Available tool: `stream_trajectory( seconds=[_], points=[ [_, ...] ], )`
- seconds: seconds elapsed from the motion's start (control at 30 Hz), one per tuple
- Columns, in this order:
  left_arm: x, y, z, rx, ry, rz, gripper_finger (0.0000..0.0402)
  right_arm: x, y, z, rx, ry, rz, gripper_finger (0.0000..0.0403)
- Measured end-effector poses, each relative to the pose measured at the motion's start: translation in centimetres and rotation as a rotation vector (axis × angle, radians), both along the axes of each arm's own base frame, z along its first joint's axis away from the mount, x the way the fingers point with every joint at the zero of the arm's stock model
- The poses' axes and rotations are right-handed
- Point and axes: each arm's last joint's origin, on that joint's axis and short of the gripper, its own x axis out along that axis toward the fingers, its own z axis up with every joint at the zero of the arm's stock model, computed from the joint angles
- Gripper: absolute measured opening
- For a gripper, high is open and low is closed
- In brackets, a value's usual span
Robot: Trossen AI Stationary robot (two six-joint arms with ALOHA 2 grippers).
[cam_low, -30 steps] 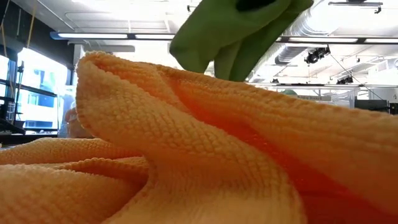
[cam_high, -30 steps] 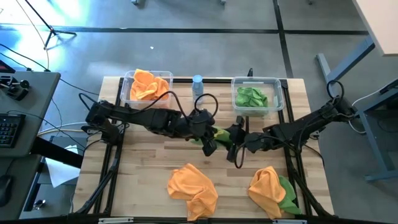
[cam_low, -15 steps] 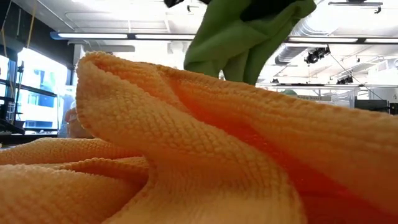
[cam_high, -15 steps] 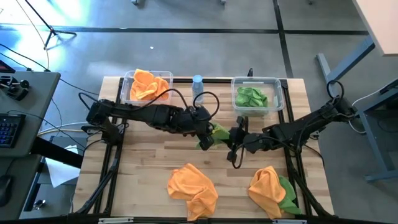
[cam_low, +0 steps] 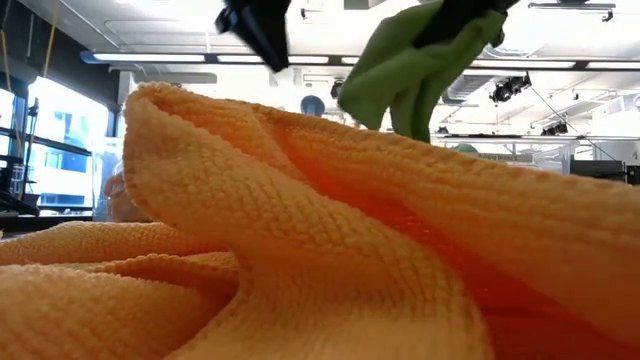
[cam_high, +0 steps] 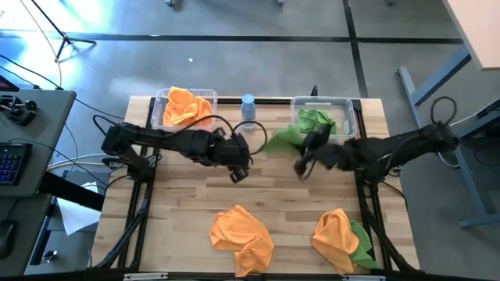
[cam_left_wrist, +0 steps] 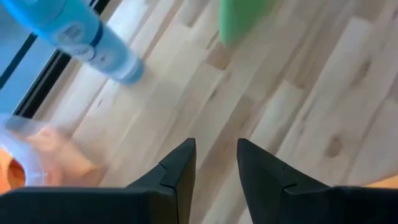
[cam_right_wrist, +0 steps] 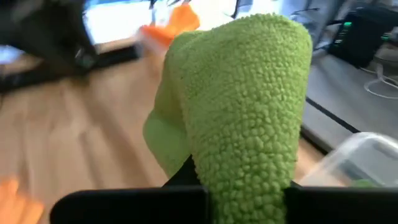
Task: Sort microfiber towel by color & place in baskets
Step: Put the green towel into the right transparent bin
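Note:
A green microfiber towel hangs in the air between the blue-capped bottle and the right basket, with my right gripper shut on it. That basket holds green towels and the left basket holds orange ones. My left gripper stands open over bare wood at mid-table, its fingers with nothing between them. An orange towel heap and an orange-and-green heap lie on the table near its front edge. My right gripper holds the green towel by a bunched fold. The cloth drapes over the fingers and hides them, so I cannot tell how many layers it has. The towel is lifted clear of the table and its loose end hangs slack below the gripper.
The bottle stands between the two baskets at the far edge. The near orange heap fills most of the low view. Bare wood lies at mid-table between the arms and the heaps.
My left gripper has opened, let go of the green towel and drawn back toward the table's left. My right gripper has shut on the towel and carried it up and toward the far edge, toward the right basket.

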Motion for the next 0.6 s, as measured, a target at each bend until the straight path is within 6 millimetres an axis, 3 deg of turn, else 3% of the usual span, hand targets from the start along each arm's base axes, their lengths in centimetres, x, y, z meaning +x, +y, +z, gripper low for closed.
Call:
stream_trajectory(
  seconds=[0.33,0.5,0.6],
  points=[
    [-7.9,3.0,-4.1,-0.084,-0.147,0.046,0.009,-4.4,-5.8,4.6,-0.044,-0.107,-0.206,0.0003],
    [-11.4,3.7,-5.5,-0.117,-0.264,0.055,0.0089,-5.7,-7.8,7.2,-0.033,0.005,-0.299,0.0002],
    [-12.9,4.2,-6.1,-0.112,-0.299,0.054,0.0089,-6.1,-8.8,7.6,0.037,0.114,-0.357,0.0001]
  ],
)
